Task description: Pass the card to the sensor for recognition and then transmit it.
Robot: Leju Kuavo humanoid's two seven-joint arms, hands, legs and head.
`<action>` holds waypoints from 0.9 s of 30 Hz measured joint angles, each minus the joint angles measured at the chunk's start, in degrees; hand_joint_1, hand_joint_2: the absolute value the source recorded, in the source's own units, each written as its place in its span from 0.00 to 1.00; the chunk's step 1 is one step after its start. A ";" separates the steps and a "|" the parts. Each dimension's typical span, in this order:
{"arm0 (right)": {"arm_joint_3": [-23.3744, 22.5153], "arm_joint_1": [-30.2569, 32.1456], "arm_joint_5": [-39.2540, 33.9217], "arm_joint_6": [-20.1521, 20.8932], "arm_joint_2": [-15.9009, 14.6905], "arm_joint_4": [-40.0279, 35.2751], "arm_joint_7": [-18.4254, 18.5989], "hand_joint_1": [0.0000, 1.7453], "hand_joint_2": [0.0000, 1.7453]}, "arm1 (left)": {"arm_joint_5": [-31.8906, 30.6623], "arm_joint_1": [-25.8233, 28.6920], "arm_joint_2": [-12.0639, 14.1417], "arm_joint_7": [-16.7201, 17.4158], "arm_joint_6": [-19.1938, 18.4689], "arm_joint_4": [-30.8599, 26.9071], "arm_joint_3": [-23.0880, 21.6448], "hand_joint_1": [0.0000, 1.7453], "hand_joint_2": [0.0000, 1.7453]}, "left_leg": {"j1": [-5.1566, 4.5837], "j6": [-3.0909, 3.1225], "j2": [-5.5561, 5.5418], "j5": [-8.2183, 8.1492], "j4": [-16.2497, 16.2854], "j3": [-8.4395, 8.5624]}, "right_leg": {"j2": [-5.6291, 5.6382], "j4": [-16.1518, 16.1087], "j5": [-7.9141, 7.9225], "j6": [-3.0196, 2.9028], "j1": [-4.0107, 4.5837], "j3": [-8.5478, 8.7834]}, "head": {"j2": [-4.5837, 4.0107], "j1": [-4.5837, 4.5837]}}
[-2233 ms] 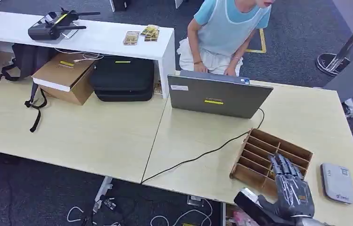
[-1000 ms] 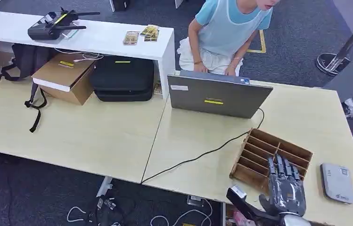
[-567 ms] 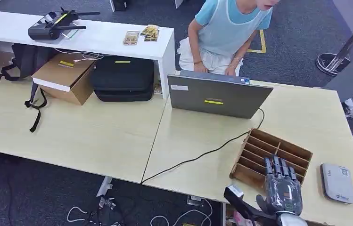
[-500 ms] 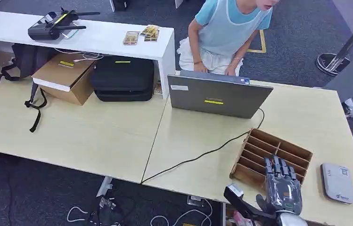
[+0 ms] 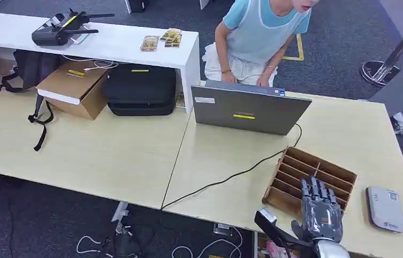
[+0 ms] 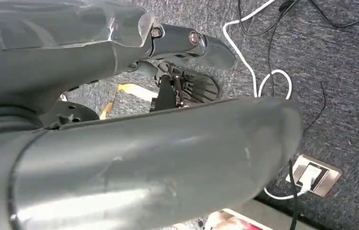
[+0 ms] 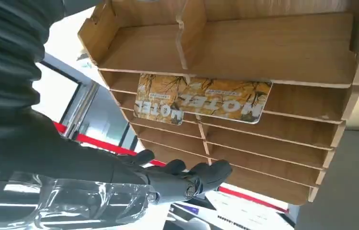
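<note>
Your right robot hand hovers over the near edge of the wooden slotted rack at the right end of the desk, fingers spread and holding nothing. In the right wrist view you can see 2 cards printed "HOTEL" standing side by side in 1 row of that rack, apart from the fingers. The grey sensor lies flat just right of the rack, and your left robot hand hangs over carpet, its grasp impossible to tell.
</note>
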 joint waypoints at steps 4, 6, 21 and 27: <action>0.02 -0.12 0.04 -0.02 0.13 0.13 0.00 0.00 1.00 | -0.13 -0.06 -0.02 0.00 0.02 0.00 -0.04 0.00 0.00 | 0.00 0.00 0.00 0.00 0.00 0.00 | 0.00 0.00 0.00 0.00 0.00 0.00 | 0.00 0.00; 0.00 -0.12 0.04 -0.02 0.15 0.15 -0.04 0.31 1.00 | -0.17 -0.09 -0.07 0.00 0.02 0.00 -0.09 0.00 0.00 | 0.00 0.00 0.00 0.00 0.00 0.00 | 0.00 0.00 0.00 0.00 0.00 0.00 | 0.00 0.00; 0.00 -0.46 0.04 -0.11 0.15 0.26 -0.11 0.88 1.00 | 0.00 -0.12 -0.26 0.00 0.02 0.00 -0.42 0.00 0.00 | 0.03 0.00 0.00 0.00 0.00 0.01 | -0.01 0.00 0.00 0.00 0.03 0.00 | 0.00 0.00; -0.28 -0.59 0.04 -0.28 0.15 0.26 -0.11 0.87 1.00 | 0.11 -0.08 -0.26 0.00 0.11 0.00 -0.42 0.00 0.00 | 0.04 -0.01 0.00 0.00 0.00 0.00 | 0.00 0.00 0.00 0.00 0.04 0.01 | 0.00 0.02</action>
